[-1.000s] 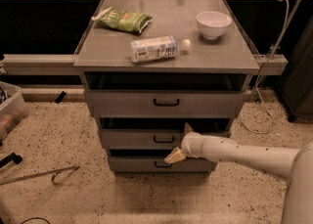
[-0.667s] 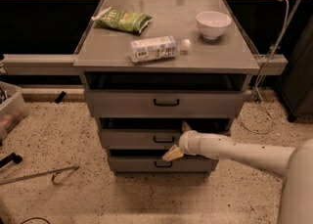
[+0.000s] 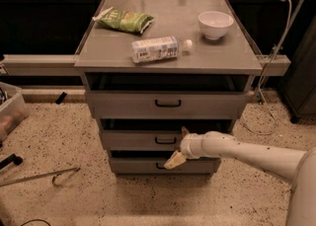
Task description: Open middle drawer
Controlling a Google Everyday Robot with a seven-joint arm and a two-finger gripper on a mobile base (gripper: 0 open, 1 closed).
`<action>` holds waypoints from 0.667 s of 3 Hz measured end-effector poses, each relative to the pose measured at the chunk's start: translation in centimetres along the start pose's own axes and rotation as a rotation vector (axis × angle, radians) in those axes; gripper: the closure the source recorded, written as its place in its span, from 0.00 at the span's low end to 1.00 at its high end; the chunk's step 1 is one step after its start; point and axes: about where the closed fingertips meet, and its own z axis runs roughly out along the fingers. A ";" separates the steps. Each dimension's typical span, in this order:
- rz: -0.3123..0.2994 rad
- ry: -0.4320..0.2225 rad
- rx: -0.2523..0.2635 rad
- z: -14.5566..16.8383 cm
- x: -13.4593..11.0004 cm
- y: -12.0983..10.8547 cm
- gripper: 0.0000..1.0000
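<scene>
Cabinet (image 3: 94, 104) with 3 grey drawers stacked under a grey tabletop (image 3: 222, 55). Middle drawer (image 3: 128, 140) is the 2nd one down, medium-width front, below the widest top drawer (image 3: 123, 105) and above the narrowest bottom drawer (image 3: 133, 166). Its small black loop handle (image 3: 165, 141) sits at the center of the front. The front looks about in line with the other 2, so judged not opened yet.

Pincer (image 3: 177, 151) is low at the near face of the cabinet, just right of the middle drawer's handle and overlapping the line between the middle and bottom fronts. White arm (image 3: 247, 152) comes in from the right. Pincer state: wide open, and contact with the handle can't be confirmed.

On the tabletop: green snack bag (image 3: 123, 20) far left, plastic bottle (image 3: 157, 49) lying on its side in the center, white bowl (image 3: 215, 24) far right. None are involved.

Step in hand: reaching or aligning on the handle, the pull not started by the look of it. The next move likely needs the pincer shifted a bit left and up to catch the loop, then a straight pull toward the near side. Risk: hooking the bottom drawer's handle instead, since the pincer sits low.
</scene>
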 end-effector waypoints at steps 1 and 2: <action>-0.015 0.035 -0.057 -0.2 0.2 0.9 0.00; -0.015 0.038 -0.064 -0.2 0.3 1.2 0.00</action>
